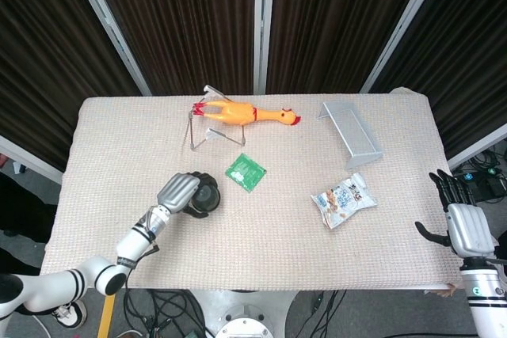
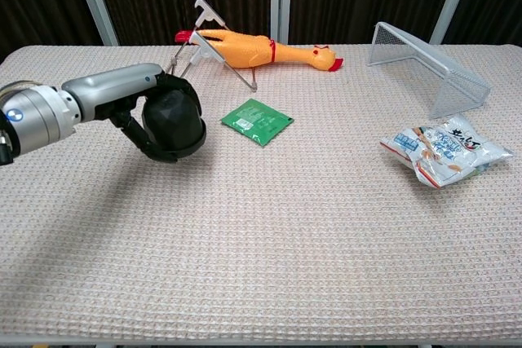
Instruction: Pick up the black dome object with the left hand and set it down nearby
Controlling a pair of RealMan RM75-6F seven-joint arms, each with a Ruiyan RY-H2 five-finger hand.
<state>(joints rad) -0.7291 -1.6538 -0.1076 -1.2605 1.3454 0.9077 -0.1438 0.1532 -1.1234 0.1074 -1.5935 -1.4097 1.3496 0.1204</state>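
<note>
My left hand (image 1: 181, 192) (image 2: 147, 112) grips the black dome object (image 1: 203, 199) (image 2: 174, 120), its fingers wrapped around the dome's sides. The dome hangs over the left-middle of the table, left of the green packet (image 1: 245, 172) (image 2: 256, 121); whether it touches the cloth I cannot tell. My right hand (image 1: 463, 219) shows only in the head view, off the table's right front corner, fingers spread and holding nothing.
A yellow rubber chicken (image 1: 245, 115) (image 2: 265, 51) lies on a wire stand (image 1: 202, 127) at the back. A wire mesh rack (image 1: 352, 134) (image 2: 428, 69) stands at the back right. A snack bag (image 1: 342, 200) (image 2: 444, 149) lies on the right. A beige woven cloth (image 2: 277, 234) covers the table.
</note>
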